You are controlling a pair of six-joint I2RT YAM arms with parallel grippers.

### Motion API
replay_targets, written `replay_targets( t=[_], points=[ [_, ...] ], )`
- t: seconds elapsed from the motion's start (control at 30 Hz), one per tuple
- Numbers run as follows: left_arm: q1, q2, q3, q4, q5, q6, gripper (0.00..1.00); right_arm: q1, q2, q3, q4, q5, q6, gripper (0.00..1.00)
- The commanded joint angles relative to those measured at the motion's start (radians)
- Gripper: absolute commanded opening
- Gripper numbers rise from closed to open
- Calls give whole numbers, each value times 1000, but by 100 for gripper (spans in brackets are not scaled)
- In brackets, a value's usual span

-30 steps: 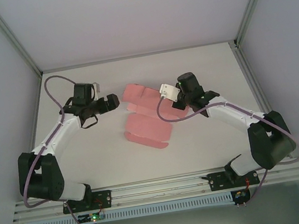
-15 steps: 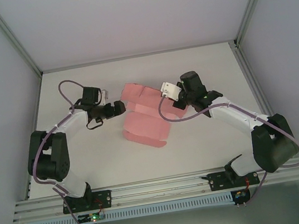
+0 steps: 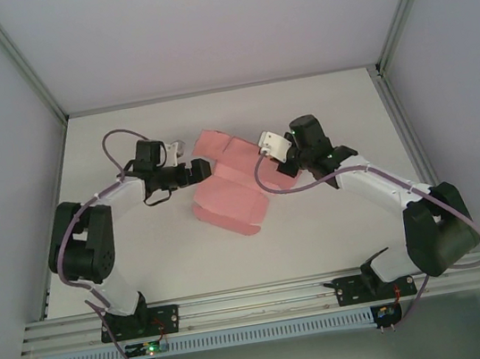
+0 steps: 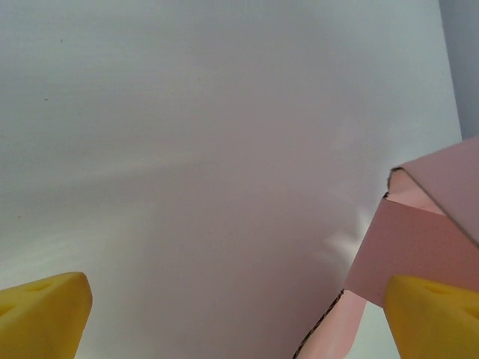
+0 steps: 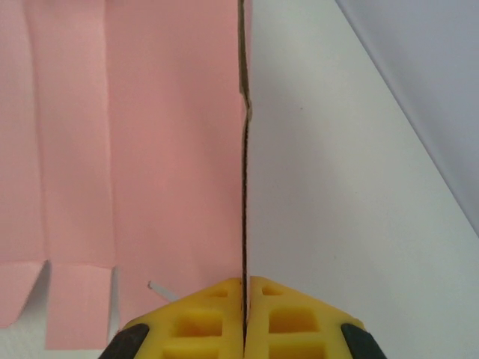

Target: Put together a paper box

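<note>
The paper box point(image 3: 230, 201) is a creased pink card sheet with flaps, partly folded, in the middle of the table. My right gripper point(image 3: 287, 169) is shut on its right edge. In the right wrist view the yellow fingers point(image 5: 217, 314) pinch the thin card edge of the paper box point(image 5: 150, 149), and the flat creased panel spreads to the left. My left gripper point(image 3: 199, 169) is open at the sheet's far-left corner. Its yellow fingertips point(image 4: 45, 314) stand wide apart in the left wrist view, with a raised flap of the paper box point(image 4: 419, 239) by the right one.
The white table point(image 3: 143, 257) is ringed by grey walls and aluminium frame posts point(image 3: 20, 68). A metal rail point(image 3: 258, 301) with both arm bases runs along the near edge. Bare table lies left of the sheet and in front of it.
My left gripper has swung right, up to the sheet's left corner. The near panel of the sheet has shifted slightly left. The right gripper has kept its grip and hardly moved.
</note>
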Motion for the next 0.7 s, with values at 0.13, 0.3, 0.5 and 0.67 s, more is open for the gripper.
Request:
replay_targets(
  t=[0.13,0.3,0.5,0.67],
  points=[
    [-80,32,3,140,-220,-61,100,54,20,5,40,-40,36,0],
    [-149,47,2,130,-416,-66,100,107,73,14,43,112,-28,0],
    [-136,38,-27,51,-458,-76,100,127,112,16,97,312,-134,0],
    [-113,-64,-64,-48,-447,-11,100,136,155,-30,234,499,-333,0]
  ],
)
